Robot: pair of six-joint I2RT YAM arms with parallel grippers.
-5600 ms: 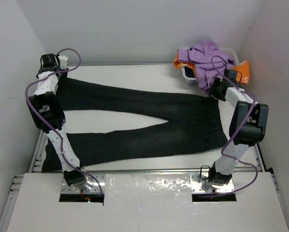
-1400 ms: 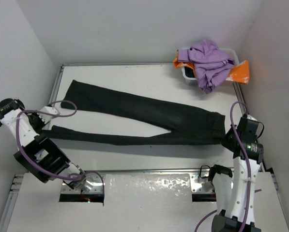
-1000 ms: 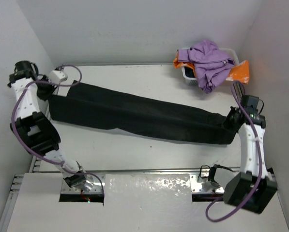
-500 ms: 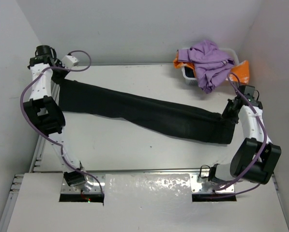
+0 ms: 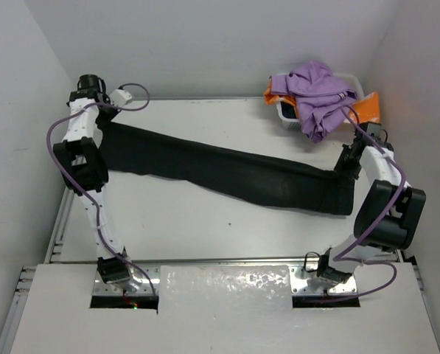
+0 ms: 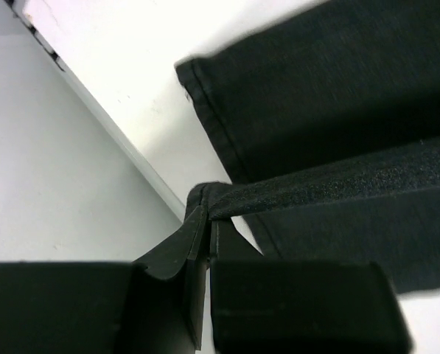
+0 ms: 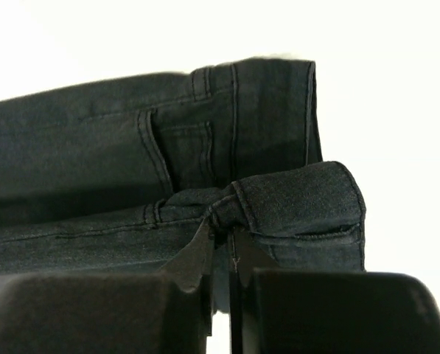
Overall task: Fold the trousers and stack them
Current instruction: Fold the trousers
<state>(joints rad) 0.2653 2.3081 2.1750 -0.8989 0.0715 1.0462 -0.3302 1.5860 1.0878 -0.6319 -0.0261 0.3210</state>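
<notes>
The black trousers stretch slantwise across the table, folded lengthwise with one leg over the other. My left gripper is at the far left corner, shut on the hem of the upper leg. In the left wrist view the gripper pinches that hem, and the lower leg of the trousers lies flat beneath. My right gripper is at the right end, shut on the waistband. In the right wrist view it nips a bunched fold of the trousers just above the lower layer.
A white basket at the far right corner holds a purple garment and an orange cloth, close behind my right arm. A metal rail runs along the table's left edge. Walls close in on three sides.
Both grippers carried the near leg and waist edge to the far side, laying it over the other leg. In the last second both arms moved further back.
</notes>
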